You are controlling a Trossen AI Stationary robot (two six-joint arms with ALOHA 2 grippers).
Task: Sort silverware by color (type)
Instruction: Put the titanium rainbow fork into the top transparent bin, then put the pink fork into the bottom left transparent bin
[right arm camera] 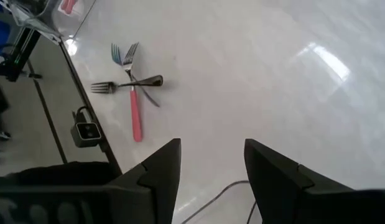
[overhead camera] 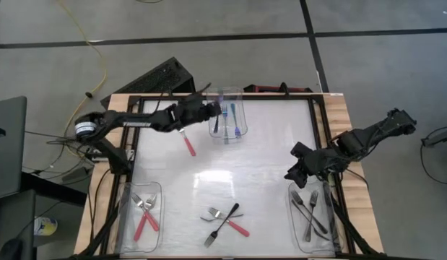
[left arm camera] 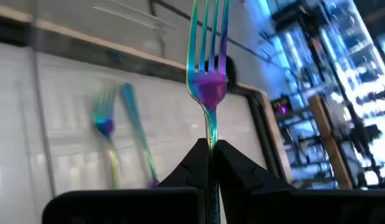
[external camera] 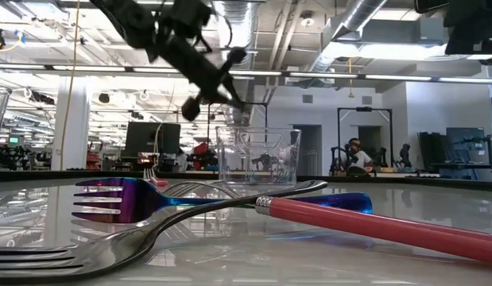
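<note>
On a white table (overhead camera: pixel 266 144), three clear bins are sitting: a far bin (overhead camera: pixel 227 115) with blue forks, a near-left bin (overhead camera: pixel 140 217) with red ones, a near-right bin (overhead camera: pixel 311 217) with black ones. The left gripper (overhead camera: pixel 217 110) is clenching an iridescent blue fork (left arm camera: pixel 208 74) at the far bin, apparently above it. The right gripper (right arm camera: pixel 208 165) is hanging with jaws released beside the near-right bin. Three crossed forks (overhead camera: pixel 224 217) and a lone red fork (overhead camera: pixel 188 144) are lying loose.
</note>
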